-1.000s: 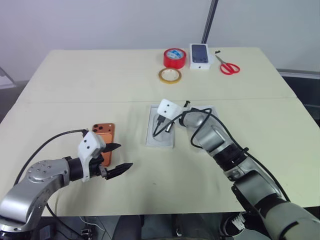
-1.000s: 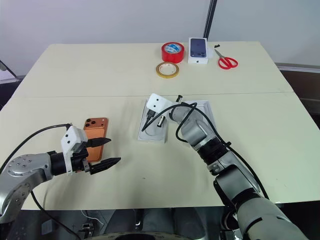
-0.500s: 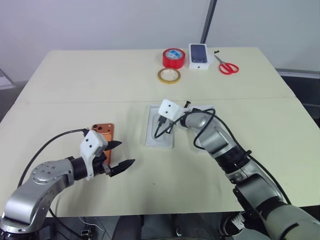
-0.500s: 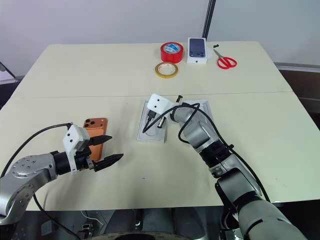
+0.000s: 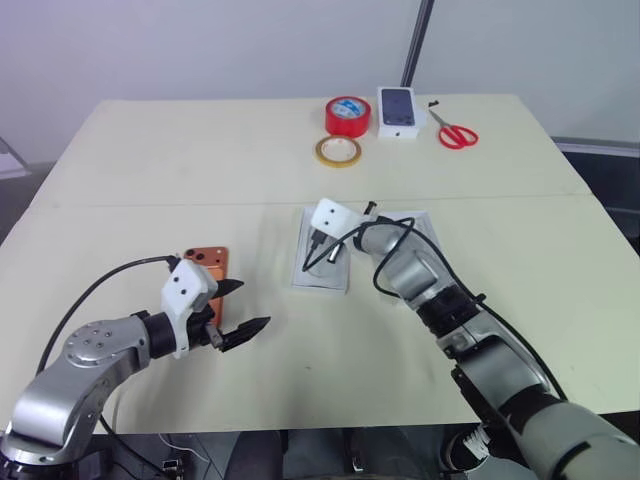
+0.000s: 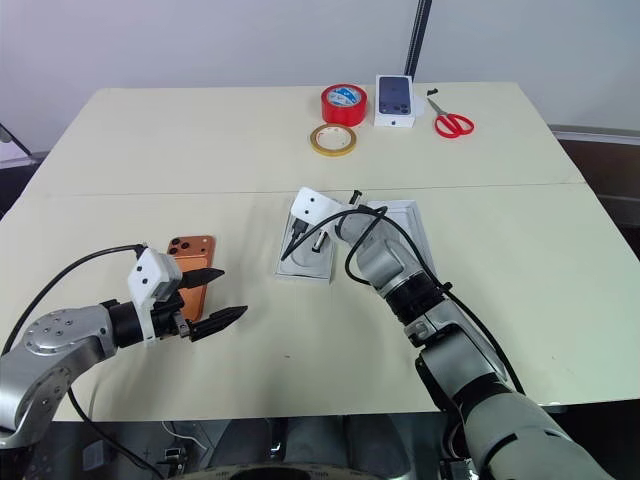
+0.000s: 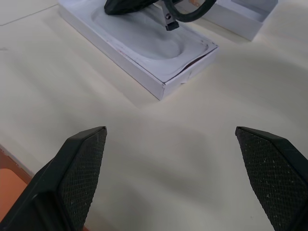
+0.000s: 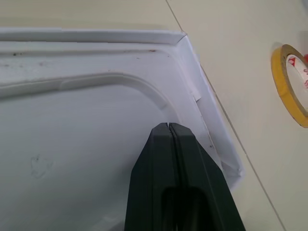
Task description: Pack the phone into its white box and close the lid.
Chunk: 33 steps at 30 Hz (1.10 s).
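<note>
Head and wrist views of a two-armed packing task on a pale cream desk [image 5: 150,160]. The right end effector [image 8: 169,129], its two black fingers pressed fully together and holding nothing, hovers over the thin white moulded insert with a rounded recess [image 7: 144,41], which sits in the shallow white rectangular cardboard box [image 5: 322,262] at mid-desk. Whether the tips touch the insert cannot be told. A second shallow white cardboard tray, judged to be the lid [image 6: 405,225], lies just beside the box on its right, largely hidden by the right arm.

The flat copper-orange smartphone [image 5: 208,272], camera lenses uppermost, lies on the desk well to the left of the box, not yet packed. The left end effector [image 5: 243,310] hangs just beside the phone with its fingers spread wide and empty.

The step in hand appears to be dealing with the insert so that the box can take the phone. To do it well, the closed fingertips should work at the insert's rim or corner rather than press on its thin centre, which would likely flex. The box is light and may slide; pushes should be slow and low.

Background, far edge: a red tape roll [image 5: 349,115], a yellow tape ring [image 5: 340,151], a small white box printed with a dark phone picture [image 5: 398,112], and red-handled scissors [image 5: 457,132].
</note>
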Available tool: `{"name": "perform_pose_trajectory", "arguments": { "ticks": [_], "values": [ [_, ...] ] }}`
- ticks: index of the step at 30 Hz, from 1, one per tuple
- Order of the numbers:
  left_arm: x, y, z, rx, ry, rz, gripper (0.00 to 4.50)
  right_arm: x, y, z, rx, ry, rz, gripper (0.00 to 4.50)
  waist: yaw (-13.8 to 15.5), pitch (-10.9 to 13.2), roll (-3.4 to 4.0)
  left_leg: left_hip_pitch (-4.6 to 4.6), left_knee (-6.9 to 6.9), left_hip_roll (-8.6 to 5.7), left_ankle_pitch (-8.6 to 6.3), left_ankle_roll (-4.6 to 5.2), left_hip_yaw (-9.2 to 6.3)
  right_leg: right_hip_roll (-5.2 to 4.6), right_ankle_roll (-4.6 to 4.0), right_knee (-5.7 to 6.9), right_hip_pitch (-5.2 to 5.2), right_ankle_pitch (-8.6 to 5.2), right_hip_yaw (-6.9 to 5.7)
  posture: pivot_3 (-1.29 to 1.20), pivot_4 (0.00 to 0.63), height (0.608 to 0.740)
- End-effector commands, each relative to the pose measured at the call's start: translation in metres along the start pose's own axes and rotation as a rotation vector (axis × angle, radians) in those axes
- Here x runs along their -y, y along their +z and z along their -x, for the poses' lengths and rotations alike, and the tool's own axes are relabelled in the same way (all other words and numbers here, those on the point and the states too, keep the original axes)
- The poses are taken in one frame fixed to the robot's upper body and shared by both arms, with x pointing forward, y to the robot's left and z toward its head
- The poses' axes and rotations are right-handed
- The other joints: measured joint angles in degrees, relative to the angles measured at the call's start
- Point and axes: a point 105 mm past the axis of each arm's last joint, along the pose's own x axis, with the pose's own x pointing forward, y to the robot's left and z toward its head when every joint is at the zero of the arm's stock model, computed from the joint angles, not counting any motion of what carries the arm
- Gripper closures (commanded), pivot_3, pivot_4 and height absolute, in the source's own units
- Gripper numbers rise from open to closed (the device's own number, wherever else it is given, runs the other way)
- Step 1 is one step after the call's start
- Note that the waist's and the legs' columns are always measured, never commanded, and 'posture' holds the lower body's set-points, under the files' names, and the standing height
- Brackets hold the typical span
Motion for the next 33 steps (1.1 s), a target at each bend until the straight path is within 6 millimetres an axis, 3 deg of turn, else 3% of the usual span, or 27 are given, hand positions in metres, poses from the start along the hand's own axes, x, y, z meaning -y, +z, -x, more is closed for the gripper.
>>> {"name": "perform_pose_trajectory", "arguments": {
  "ticks": [1,6,11,14,18,27,30,32,33],
  "values": [
    [-0.001,0.009,0.003,0.035,0.021,-0.017,0.00,0.012,0.018,0.010,0.079,-0.031,0.040,4.48,0.0,0.0,0.00,0.00,0.00,0.00,0.00,0.00,0.00,-0.01,0.00,0.00,0.00,0.00,0.00,0.00,0.150,0.740],
    [-0.011,0.011,0.008,0.057,0.075,0.012,0.00,-0.007,0.033,0.038,0.197,0.094,0.033,4.48,0.1,0.0,0.00,-0.01,0.00,0.00,-0.01,0.01,-0.01,-0.01,0.00,-0.01,0.01,0.00,0.00,0.00,0.150,0.740],
    [-0.026,0.009,0.018,0.037,0.130,-0.004,0.00,-0.024,0.035,0.069,0.241,0.249,-0.040,4.48,0.1,0.0,0.00,0.00,0.00,0.01,-0.01,0.02,-0.02,-0.01,0.00,0.00,0.03,0.00,0.00,0.00,0.150,0.740],
    [-0.034,0.006,0.026,0.018,0.156,-0.015,0.00,-0.033,0.033,0.084,0.248,0.334,-0.076,3.62,0.1,0.0,0.00,0.00,0.00,0.01,-0.01,0.02,-0.02,-0.01,0.00,-0.02,0.04,0.00,-0.01,0.00,0.150,0.740],
    [-0.033,0.006,0.027,0.002,0.112,-0.055,0.00,-0.054,0.024,0.097,0.231,0.433,-0.047,1.80,0.2,0.0,0.01,0.00,0.00,0.01,-0.02,0.03,-0.03,-0.02,0.00,-0.06,0.06,0.00,-0.01,0.00,0.150,0.740],
    [-0.014,0.003,0.019,-0.033,-0.026,-0.142,0.00,-0.068,0.008,0.090,0.173,0.428,-0.030,1.80,0.1,0.0,0.02,0.00,-0.01,0.00,-0.02,0.03,-0.02,-0.02,0.00,-0.08,0.06,0.00,-0.01,0.00,0.150,0.740],
    [-0.014,0.001,0.018,-0.038,-0.030,-0.142,0.00,-0.070,0.006,0.091,0.173,0.430,0.010,3.05,0.2,0.0,0.02,0.00,0.00,0.00,-0.02,0.04,-0.02,-0.03,0.00,-0.09,0.07,0.00,-0.01,0.00,0.150,0.740],
    [-0.015,0.001,0.017,-0.038,-0.027,-0.139,0.00,-0.072,0.004,0.093,0.182,0.439,0.048,4.17,0.2,0.0,0.02,0.01,0.01,0.00,-0.02,0.04,-0.02,-0.02,0.00,-0.08,0.08,0.00,-0.01,0.00,0.150,0.740],
    [-0.015,0.001,0.017,-0.038,-0.025,-0.136,0.00,-0.073,0.003,0.094,0.186,0.443,0.069,4.49,0.2,0.0,0.02,0.01,0.01,0.00,-0.02,0.04,-0.02,-0.03,0.00,-0.08,0.08,0.00,-0.01,0.00,0.150,0.740]
  ]
}}
